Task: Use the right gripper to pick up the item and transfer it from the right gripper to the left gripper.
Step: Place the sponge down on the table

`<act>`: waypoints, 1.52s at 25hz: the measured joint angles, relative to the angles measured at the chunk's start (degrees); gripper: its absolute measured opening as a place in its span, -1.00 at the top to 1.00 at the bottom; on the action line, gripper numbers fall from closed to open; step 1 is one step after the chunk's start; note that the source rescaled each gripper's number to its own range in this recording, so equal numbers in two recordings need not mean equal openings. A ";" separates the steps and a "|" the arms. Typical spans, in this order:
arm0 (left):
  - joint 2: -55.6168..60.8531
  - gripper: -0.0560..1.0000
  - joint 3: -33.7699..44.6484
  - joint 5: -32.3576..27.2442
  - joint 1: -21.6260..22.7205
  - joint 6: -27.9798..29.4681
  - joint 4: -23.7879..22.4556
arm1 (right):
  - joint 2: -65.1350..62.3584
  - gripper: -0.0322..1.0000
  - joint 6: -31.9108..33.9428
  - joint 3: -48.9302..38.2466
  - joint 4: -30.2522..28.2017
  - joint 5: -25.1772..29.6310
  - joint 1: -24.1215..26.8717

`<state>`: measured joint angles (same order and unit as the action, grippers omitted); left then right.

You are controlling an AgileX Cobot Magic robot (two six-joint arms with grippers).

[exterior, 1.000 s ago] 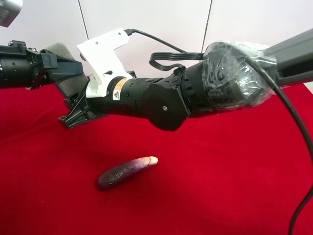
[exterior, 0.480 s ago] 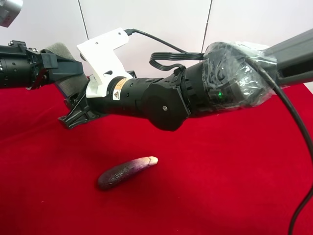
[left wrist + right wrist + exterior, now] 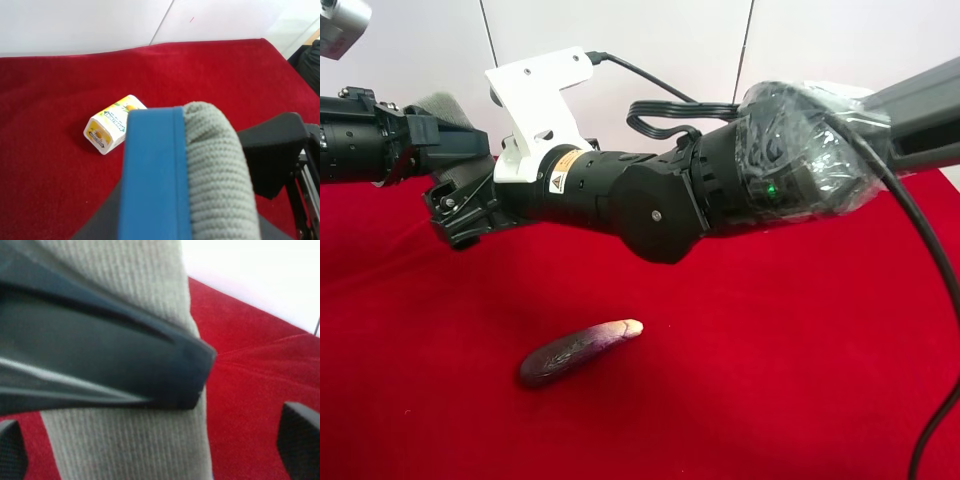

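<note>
The item (image 3: pixel 445 105) is a grey felt-topped block with a dark blue base, held in the air at the exterior high view's left. My left gripper (image 3: pixel 452 140) is shut on it, and in the left wrist view the item (image 3: pixel 200 170) fills the foreground edge-on. My right gripper (image 3: pixel 460 205) on the plastic-wrapped arm is right up against the item. In the right wrist view its fingertips (image 3: pixel 299 442) stand wide apart on either side of the item (image 3: pixel 125 450), with red cloth showing between one fingertip and the item. One dark jaw of the left gripper crosses the item there.
A purple eggplant (image 3: pixel 575 352) lies on the red cloth (image 3: pixel 770 380) below the arms. A small white printed box (image 3: pixel 111 125) lies on the cloth farther back in the left wrist view. A white wall stands behind the table.
My right gripper's wrist and white bracket have shifted up, and its jaws have moved left and up beside the item. The left gripper still holds the item in the same place.
</note>
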<state>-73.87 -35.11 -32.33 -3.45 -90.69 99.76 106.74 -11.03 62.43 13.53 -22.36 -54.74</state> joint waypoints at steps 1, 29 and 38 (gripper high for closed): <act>0.00 0.84 0.00 0.00 0.00 0.00 0.00 | 0.00 -0.99 0.19 0.00 0.02 0.00 0.00; 0.00 0.84 0.00 1.65 0.00 -0.05 -0.37 | -27.63 -0.99 -3.24 -0.05 -6.79 45.52 0.00; 0.00 0.84 0.00 1.65 0.00 -0.05 -0.37 | -44.50 -0.99 2.53 -2.12 -16.83 69.93 0.00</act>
<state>-73.87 -35.11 -30.68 -3.45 -90.75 99.39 62.24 -8.49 60.31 -3.31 47.56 -54.74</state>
